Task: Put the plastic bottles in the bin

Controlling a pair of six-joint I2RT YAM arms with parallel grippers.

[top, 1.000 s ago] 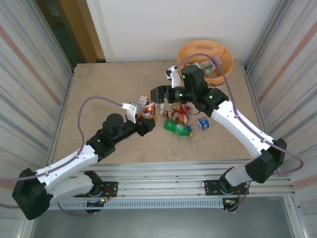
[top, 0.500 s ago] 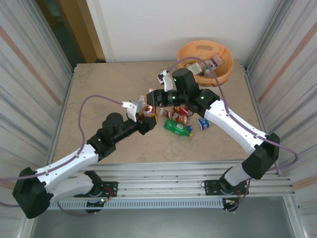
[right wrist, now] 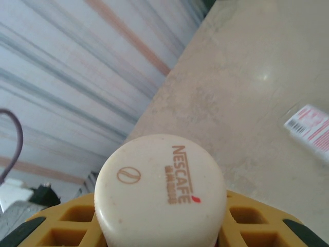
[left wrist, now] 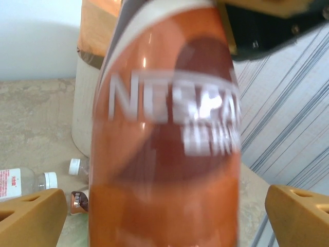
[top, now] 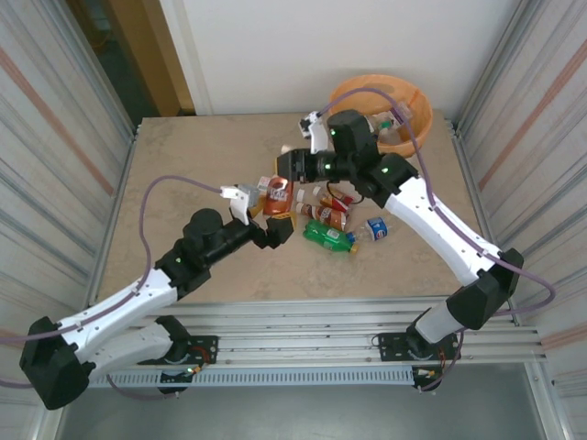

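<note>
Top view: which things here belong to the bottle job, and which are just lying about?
Job:
- Nescafe bottle, held at its cap by the right gripper, between the fingers of the open left gripper
- green bottle
- blue-label bottle
- bin

Lying about:
- purple cables
- table

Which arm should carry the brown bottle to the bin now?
Right. The right gripper holds the bottle by its cap, the left gripper stands open around it, and the bin is on the right.

Beige table (top: 183,165) with plastic bottles (top: 328,236)
</note>
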